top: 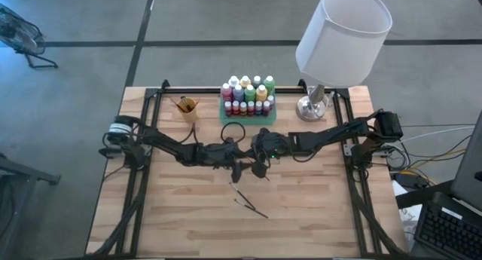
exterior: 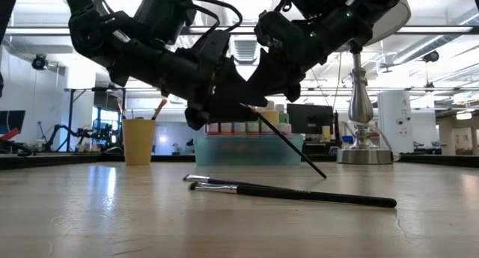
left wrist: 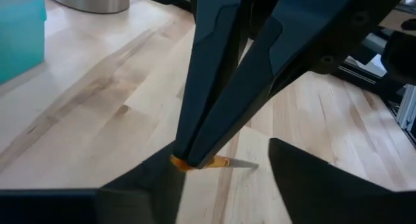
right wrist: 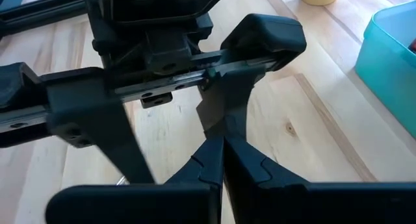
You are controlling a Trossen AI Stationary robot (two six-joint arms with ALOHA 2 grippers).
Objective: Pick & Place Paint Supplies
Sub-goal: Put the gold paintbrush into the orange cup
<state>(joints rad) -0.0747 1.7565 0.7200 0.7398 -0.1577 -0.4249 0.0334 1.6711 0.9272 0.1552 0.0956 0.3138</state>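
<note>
Looks like a brush handover mid-table, right arm to left. That's my read, not certain.

To do it well: the left gripper (top: 239, 160) should pinch the handle squarely before the right gripper (top: 260, 163) lets go; then lift clear of the table and avoid sweeping the tip across the two brushes below.

Right gripper: fingers (left wrist: 214, 107) clenched on a thin dark-handled paintbrush with an orange band near its upper end (exterior: 288, 142). In the low view the brush hangs slanted from the grippers, lower tip just above the wood, not clearly touching. The left wrist view shows the orange end poking out of the closed right fingertips.

Left gripper: fingers (right wrist: 260, 49) spread, one either side of the right fingertips, nothing pinched yet as far as I can see.

Other supplies:
- two more thin dark-handled paintbrushes (exterior: 292, 191) lie flat, side by side, on the pale wooden table (top: 316, 215), near the front of the grippers
- small paint bottles in assorted colours with pale caps (top: 247, 94) stand packed in the green rectangular tray (exterior: 247, 149) at the back
- small yellow cup (top: 187, 108) beside the tray, with brushes standing in it
</note>
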